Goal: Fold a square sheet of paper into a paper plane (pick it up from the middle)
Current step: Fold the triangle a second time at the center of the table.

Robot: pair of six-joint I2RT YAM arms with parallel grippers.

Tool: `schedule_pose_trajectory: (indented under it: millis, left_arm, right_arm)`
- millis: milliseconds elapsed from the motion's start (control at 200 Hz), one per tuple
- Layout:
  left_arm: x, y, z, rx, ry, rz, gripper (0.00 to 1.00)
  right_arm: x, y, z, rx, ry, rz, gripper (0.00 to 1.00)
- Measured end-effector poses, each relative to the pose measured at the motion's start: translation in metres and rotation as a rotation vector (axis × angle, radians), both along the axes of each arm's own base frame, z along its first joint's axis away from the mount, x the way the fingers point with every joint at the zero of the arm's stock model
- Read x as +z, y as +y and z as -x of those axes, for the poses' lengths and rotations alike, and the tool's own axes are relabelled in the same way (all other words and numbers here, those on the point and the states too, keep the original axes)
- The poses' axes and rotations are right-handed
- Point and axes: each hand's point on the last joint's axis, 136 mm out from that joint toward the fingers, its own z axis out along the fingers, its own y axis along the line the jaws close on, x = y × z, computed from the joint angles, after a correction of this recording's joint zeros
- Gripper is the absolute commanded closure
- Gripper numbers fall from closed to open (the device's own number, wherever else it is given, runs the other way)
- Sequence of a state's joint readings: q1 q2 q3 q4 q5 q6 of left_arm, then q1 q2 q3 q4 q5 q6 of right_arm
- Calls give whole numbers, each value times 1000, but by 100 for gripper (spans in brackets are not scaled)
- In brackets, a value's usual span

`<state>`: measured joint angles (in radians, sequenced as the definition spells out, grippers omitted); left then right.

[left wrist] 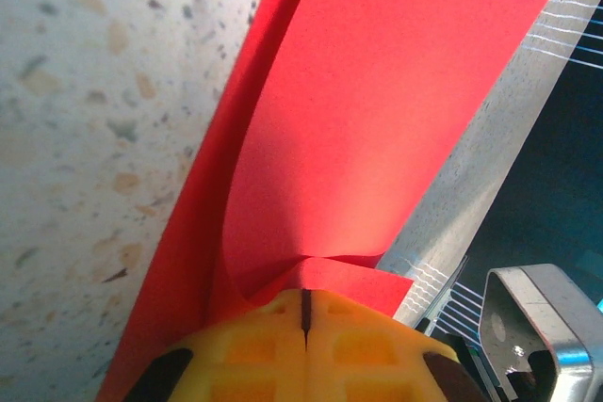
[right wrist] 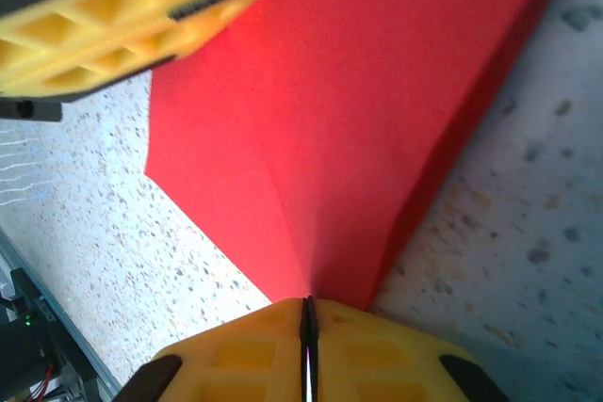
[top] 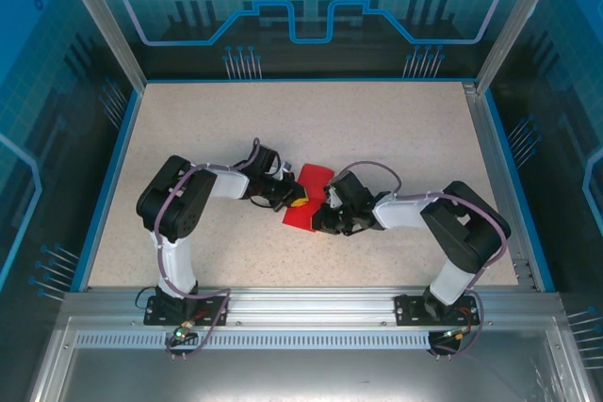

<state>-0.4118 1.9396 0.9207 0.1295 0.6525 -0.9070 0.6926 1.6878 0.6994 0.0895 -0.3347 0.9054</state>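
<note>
Red square sheet of paper (top: pixel 312 182) is partly folded at the middle of the table (top: pixel 405 129), left gripper (left wrist: pixel 305 313) pinched shut on it from 9 o'clock and right gripper (right wrist: pixel 307 319) moving in, still slightly open, from 4 o'clock (my guess: to pin the layers so the fold can't spring open).

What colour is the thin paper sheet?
The thin paper sheet is plain bright red; right wrist view shows it best.

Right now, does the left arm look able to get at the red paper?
Yes, it seems so: the left gripper is shut on the paper at its edge, and the right gripper is still slightly open nearby without blocking the way.
</note>
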Motion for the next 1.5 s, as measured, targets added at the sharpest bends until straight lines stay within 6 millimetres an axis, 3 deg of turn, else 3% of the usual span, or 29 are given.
schedule_pose_trajectory:
  millis: [845, 1075, 1275, 1501]
  left_arm:
    - [-1, 0, 1, -12, -4, -6, 100]
    - [-1, 0, 1, -13, -4, -4, 100]
    - [0, 0, 1, -13, -4, -4, 100]
    - [0, 0, 1, -13, -4, -4, 100]
  right_arm:
    - [-2, 2, 3, 19, 4, 7, 89]
    - [17, -8, -1, -6, -16, 15, 85]
    - [33, 12, -23, -6, -45, -47, 85]
    - [1, 14, -24, -18, 19, -12, 88]
